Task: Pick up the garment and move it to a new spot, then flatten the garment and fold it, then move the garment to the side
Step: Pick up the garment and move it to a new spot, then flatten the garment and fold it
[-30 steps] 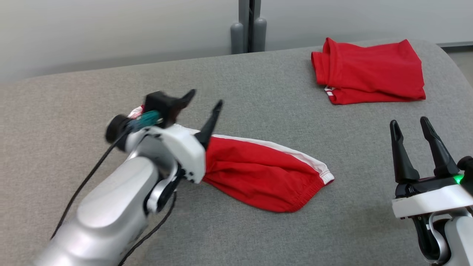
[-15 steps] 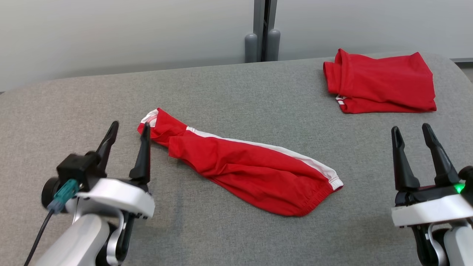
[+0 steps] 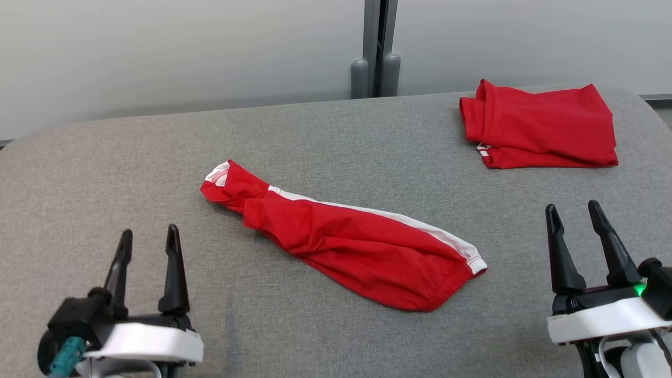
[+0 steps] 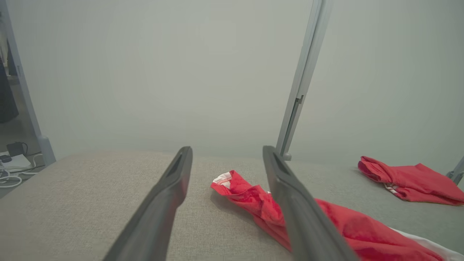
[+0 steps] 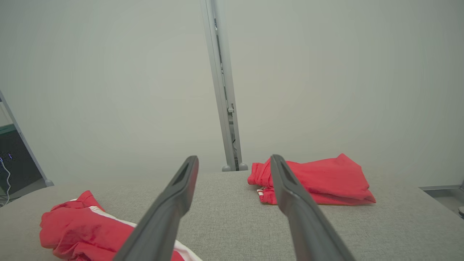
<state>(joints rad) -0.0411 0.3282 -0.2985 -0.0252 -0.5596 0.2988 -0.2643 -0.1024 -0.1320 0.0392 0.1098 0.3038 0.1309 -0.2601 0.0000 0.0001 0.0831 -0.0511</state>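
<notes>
The garment (image 3: pixel 357 247), red with a white side stripe, lies loosely bunched and slanting across the middle of the grey padded table (image 3: pixel 336 136). Nothing holds it. My left gripper (image 3: pixel 149 232) stands open at the lower left, short of the garment's left end, with nothing between its fingers. My right gripper (image 3: pixel 571 206) stands open at the lower right, apart from the garment's white-hemmed end. In the left wrist view the garment (image 4: pixel 253 197) lies just beyond the open left gripper (image 4: pixel 227 148) and to its right. In the right wrist view the garment (image 5: pixel 83 224) lies left of the open right gripper (image 5: pixel 235 157).
A second red garment (image 3: pixel 541 126), folded into a rectangle, rests at the table's back right corner, also in the left wrist view (image 4: pixel 413 181) and the right wrist view (image 5: pixel 319 177). A grey post (image 3: pixel 375 52) rises behind the table against a pale wall.
My left arm has drawn back from over the garment's left end to the lower left, fingers open throughout. The garment stays on the table. The camera has tilted, shifting the scene downward.
</notes>
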